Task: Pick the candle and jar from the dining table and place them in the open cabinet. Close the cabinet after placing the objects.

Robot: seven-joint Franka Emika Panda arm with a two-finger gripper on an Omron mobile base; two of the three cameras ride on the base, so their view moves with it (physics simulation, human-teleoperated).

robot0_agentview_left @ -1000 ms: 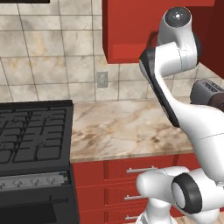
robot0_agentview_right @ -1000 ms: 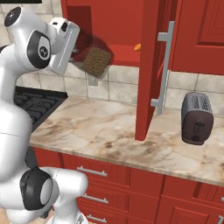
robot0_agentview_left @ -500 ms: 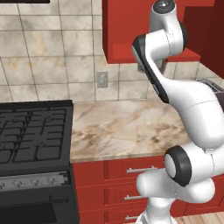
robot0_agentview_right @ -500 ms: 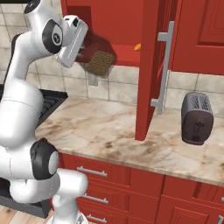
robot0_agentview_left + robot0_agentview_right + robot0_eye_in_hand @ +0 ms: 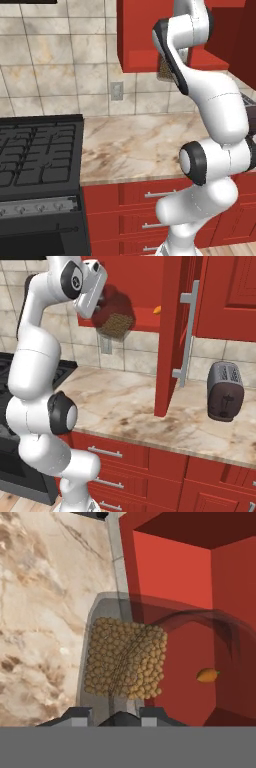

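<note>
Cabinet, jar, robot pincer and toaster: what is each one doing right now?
cabinet: open, door swung out.
jar: held up in the air, tilted, at the cabinet's opening.
pincer: shut on the jar.
toaster: on the counter, nothing sticking out of its slots.

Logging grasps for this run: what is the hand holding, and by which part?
The hand holds the jar of tan grains, tilted, at the open cabinet. The grip seems to be at its lid end, hidden from view.
</note>
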